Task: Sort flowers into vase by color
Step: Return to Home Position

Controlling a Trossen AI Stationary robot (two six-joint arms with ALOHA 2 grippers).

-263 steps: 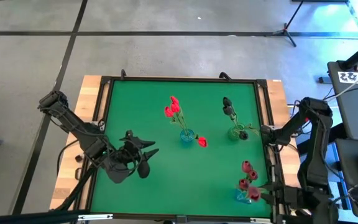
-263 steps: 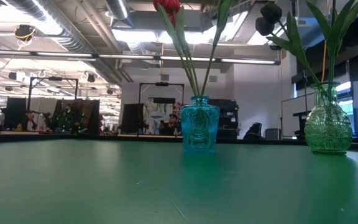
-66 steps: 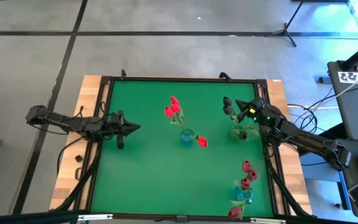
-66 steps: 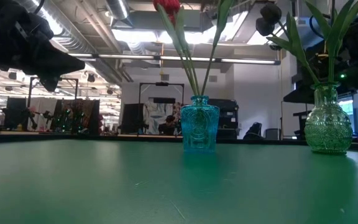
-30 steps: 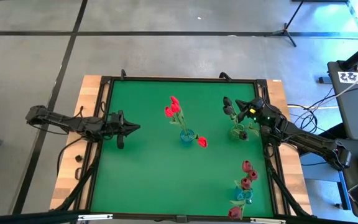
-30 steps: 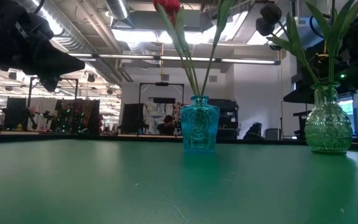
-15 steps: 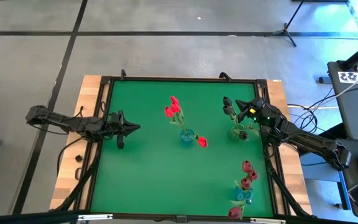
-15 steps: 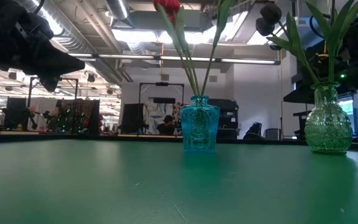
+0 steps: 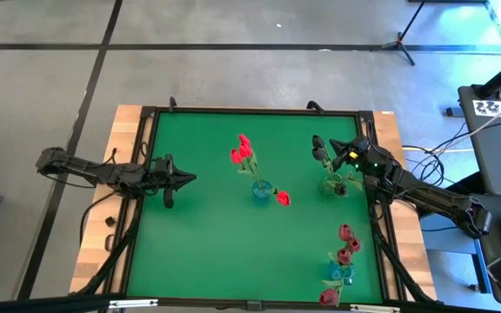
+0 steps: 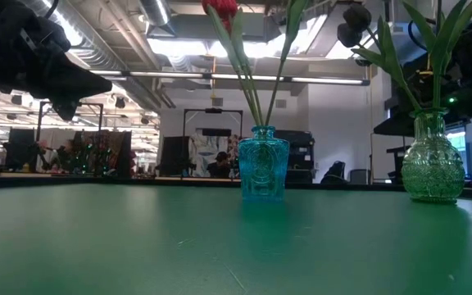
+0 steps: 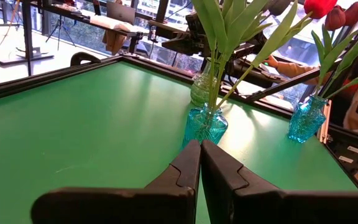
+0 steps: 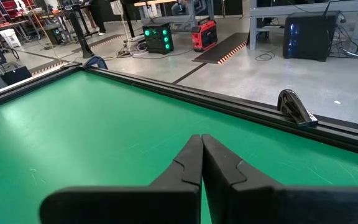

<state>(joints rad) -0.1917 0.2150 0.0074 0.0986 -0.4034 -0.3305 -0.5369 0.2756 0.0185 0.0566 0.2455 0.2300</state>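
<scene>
Green worktop [image 9: 207, 243] in a black frame, open lab floor around it. I counted three vases standing on it. The centre blue vase [image 9: 262, 189] held the bright red flowers [image 9: 243, 152]. The green glass vase [image 9: 333, 184] toward the right edge held the dark-headed flowers [image 9: 319, 149]. The near-right blue vase [image 9: 338, 275] held the dull red flowers [image 9: 346, 245]. Left gripper [image 11: 200, 144] sat at the left edge, fingers closed on nothing. Right gripper [image 12: 201, 146] hung by the green glass vase, fingers pressed together, empty.
</scene>
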